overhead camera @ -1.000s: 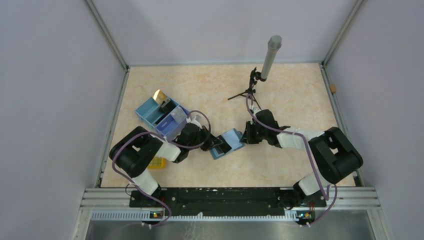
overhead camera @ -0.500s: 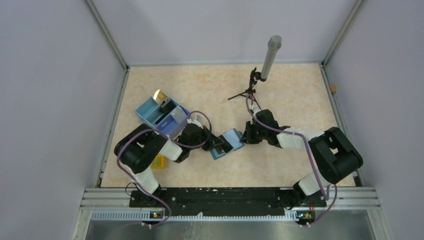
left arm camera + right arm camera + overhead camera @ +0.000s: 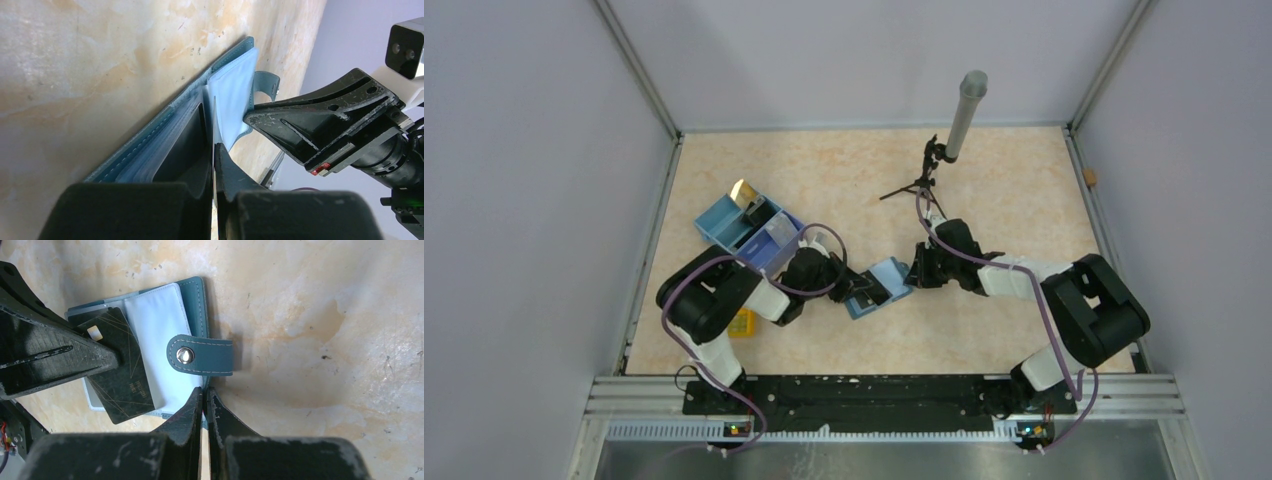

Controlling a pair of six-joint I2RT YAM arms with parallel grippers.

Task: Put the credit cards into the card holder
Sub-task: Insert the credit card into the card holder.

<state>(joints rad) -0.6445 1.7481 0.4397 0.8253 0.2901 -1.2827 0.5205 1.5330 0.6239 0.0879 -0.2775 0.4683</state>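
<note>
Far left on the desk (image 3: 984, 180), blue tray (image 3: 724, 228) with a gold card (image 3: 744, 192) propped inside, not yet moved. Next over, left tool (image 3: 214, 150) pinched tight on a black card (image 3: 122, 375), laid aslant over the open card holder (image 3: 155, 310) at mid-desk; insertion in hand, apparently not yet sleeved. Right tool (image 3: 202, 395) closed on the holder's edge. Next, probably: sliding the card's edge into a pocket mouth, holder kept steady.
</note>
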